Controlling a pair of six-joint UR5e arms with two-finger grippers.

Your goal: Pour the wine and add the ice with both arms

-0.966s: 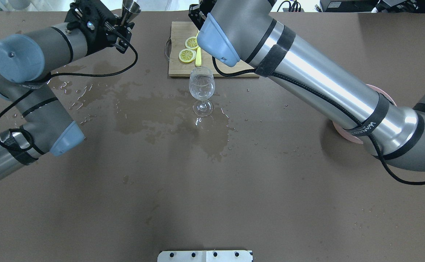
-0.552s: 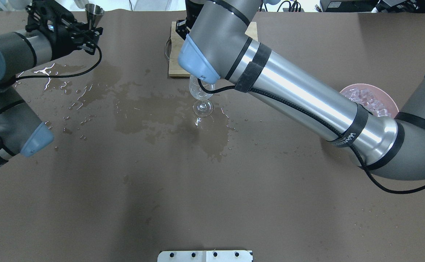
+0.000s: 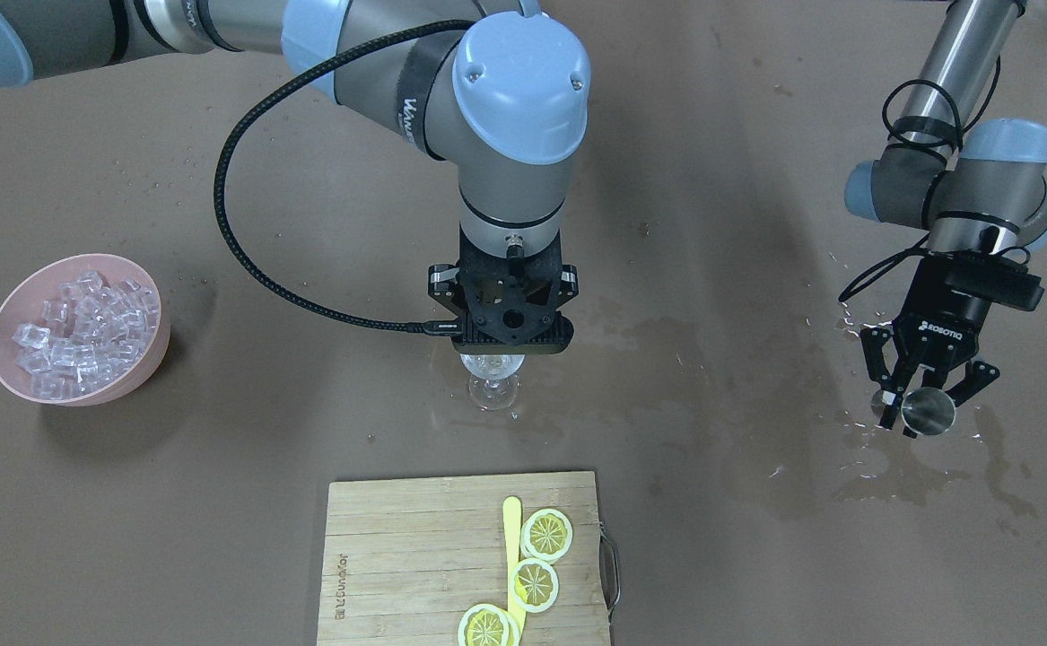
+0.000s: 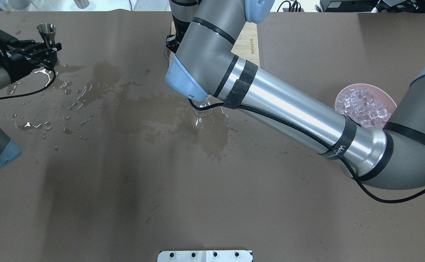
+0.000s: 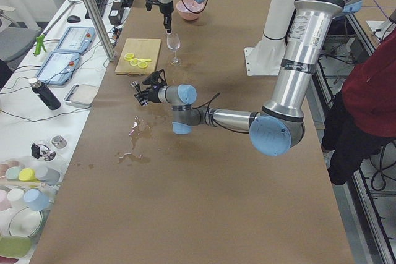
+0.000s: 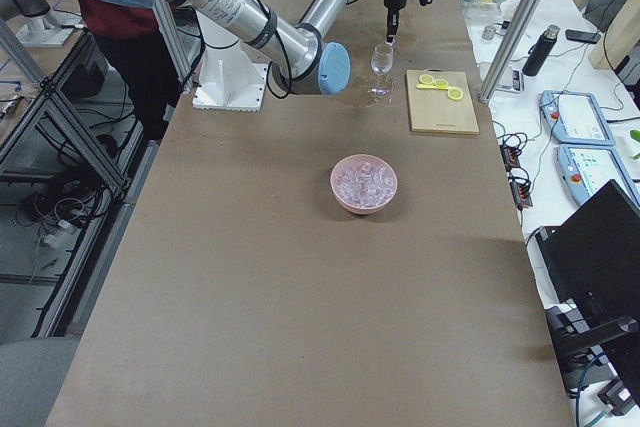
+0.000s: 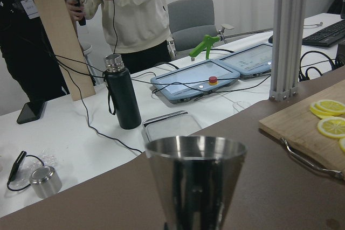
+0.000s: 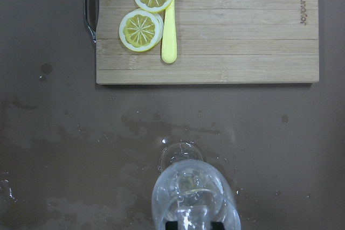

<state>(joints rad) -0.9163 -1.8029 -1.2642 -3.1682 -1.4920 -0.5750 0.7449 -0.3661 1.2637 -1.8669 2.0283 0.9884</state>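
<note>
**Ice step: right arm poised over the wine glass**

Obs. The right gripper point(image 8: 195, 225) points straight down over the wine glass point(image 8: 194, 200), which stands upright on the wet brown table point(image 4: 183, 203), just in front of the cutting board point(image 8: 242, 36) with its lemon slices point(image 8: 141, 29). In the right wrist view only two dark tips show at the bottom edge, a narrow gap between them. Something glossy sits in that gap. It is most likely an ice cube, with the fingers clamped on it.

The ice point(image 3: 83, 323) lies heaped in the pink bowl point(image 3: 142, 372), well apart from the glass on the robot's right. The wine point(image 8: 190, 182) appears to be a small clear pool low in the glass bowl and is hard to separate from the glass itself.

The left gripper point(image 3: 925, 408) is far out on the robot's left, its fingers closed on a steel jigger point(image 7: 197, 181) that is held upright. Its foot is well clear of the table.

Judgement. The pour looks finished and the ice drop is the step in hand.

Method notes:
- Keep the tips centred on the glass mouth, as they are now.
- Come down close to the rim before letting go, because a cube dropped from height would splash or bounce out.
- Avoid any sideways contact. The glass is tall with a thin stem and stands on a wet surface, so it should tip or slide easily.
- Withdraw straight up.
- Keep the jigger arm parked clear.
</note>
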